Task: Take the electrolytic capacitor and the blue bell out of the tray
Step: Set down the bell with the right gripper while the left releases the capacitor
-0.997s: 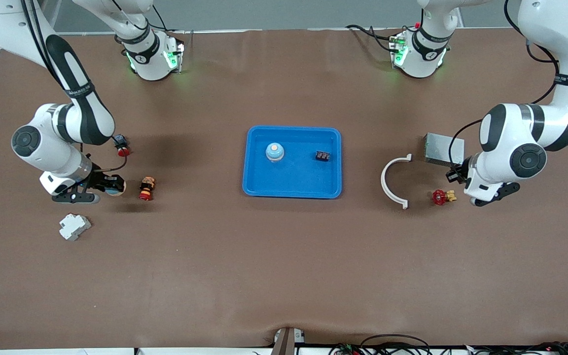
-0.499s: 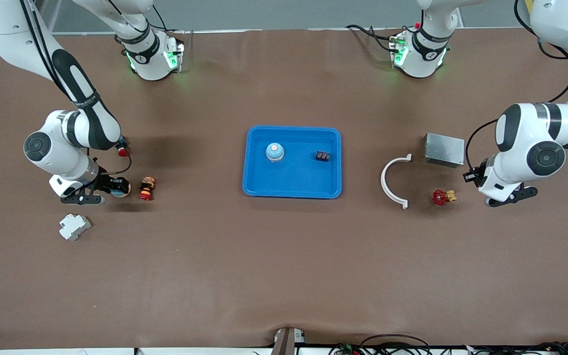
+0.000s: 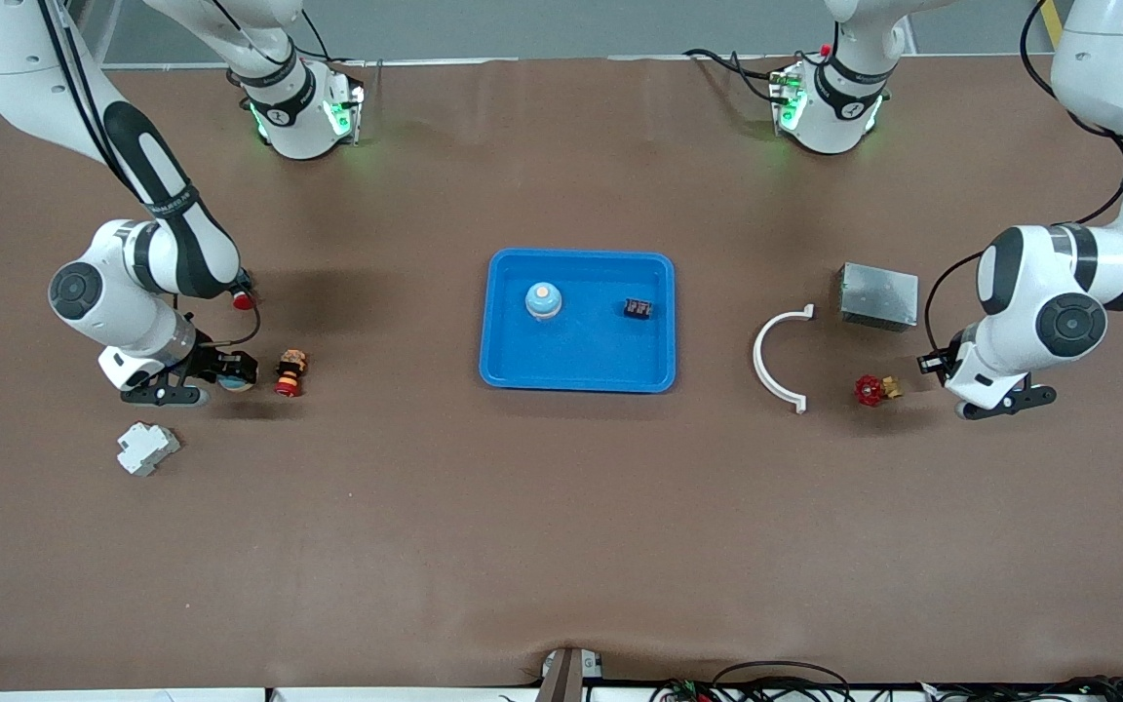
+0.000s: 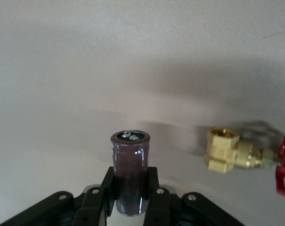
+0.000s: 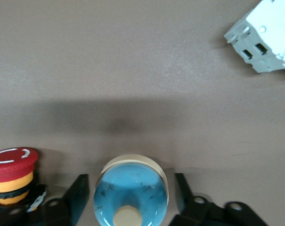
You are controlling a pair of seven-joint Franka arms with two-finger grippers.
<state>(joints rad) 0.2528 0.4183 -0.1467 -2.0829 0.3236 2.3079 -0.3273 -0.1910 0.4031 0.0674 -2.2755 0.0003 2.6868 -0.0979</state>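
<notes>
A blue bell (image 5: 131, 190) with a cream knob stands on the brown table between the fingers (image 5: 78, 197) of my right gripper (image 3: 233, 375). The jaws are open, with a gap on each side of the bell. This is at the right arm's end of the table, beside a red emergency-stop button (image 3: 290, 373). My left gripper (image 4: 129, 186) is shut on a dark cylindrical capacitor (image 4: 129, 174) low over the table at the left arm's end, near a brass valve (image 4: 232, 150) with a red handwheel. In the front view the left gripper (image 3: 934, 362) sits beside that valve (image 3: 873, 390).
A blue tray (image 3: 581, 378) mid-table holds another blue bell (image 3: 543, 300) and a small black component (image 3: 638, 308). A white curved piece (image 3: 799, 402) and a grey metal box (image 3: 877, 295) lie near the left arm. A white breaker (image 3: 145, 448) and a small red button (image 3: 244, 297) lie near the right arm.
My right gripper's fingers have come apart from the bell. The left arm has carried the capacitor toward its own end of the table and lowered a little.
</notes>
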